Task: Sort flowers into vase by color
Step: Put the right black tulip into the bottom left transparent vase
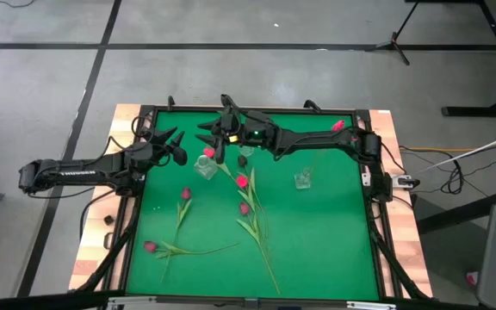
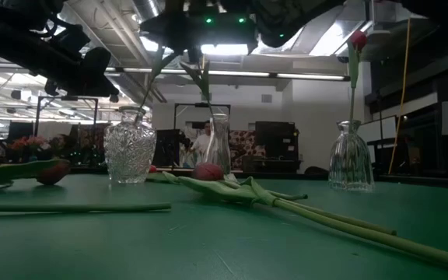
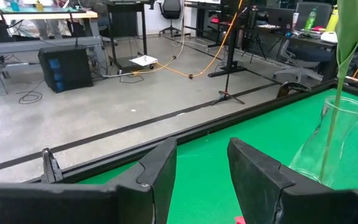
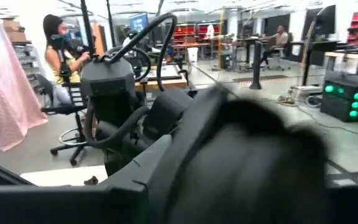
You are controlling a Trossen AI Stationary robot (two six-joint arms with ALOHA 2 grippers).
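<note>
Mid-sort: both arms meet over the back of the green table (image 1: pixel 317 250), several tulips yet to be placed.

The table carries three glass vases: a cut-glass vase (image 2: pixel 129 148) at back left, a slim vase (image 2: pixel 218 145) behind centre, a bell-shaped vase (image 2: pixel 351 158) at right holding one upright pink-red tulip (image 2: pixel 358 39), probably the start of one colour group. Unsorted tulips (image 1: pixel 246 207) lie flat across the middle and front left, stems splayed, within reach of either arm. The right arm stretches from the right rail across the back; the right gripper (image 1: pixel 216 138) hangs above the cut-glass vase, whether its fingers grip a stem cannot be told. The left gripper (image 1: pixel 176 145) hovers just beside it, fingers (image 3: pixel 160 171) parted and empty.
</note>
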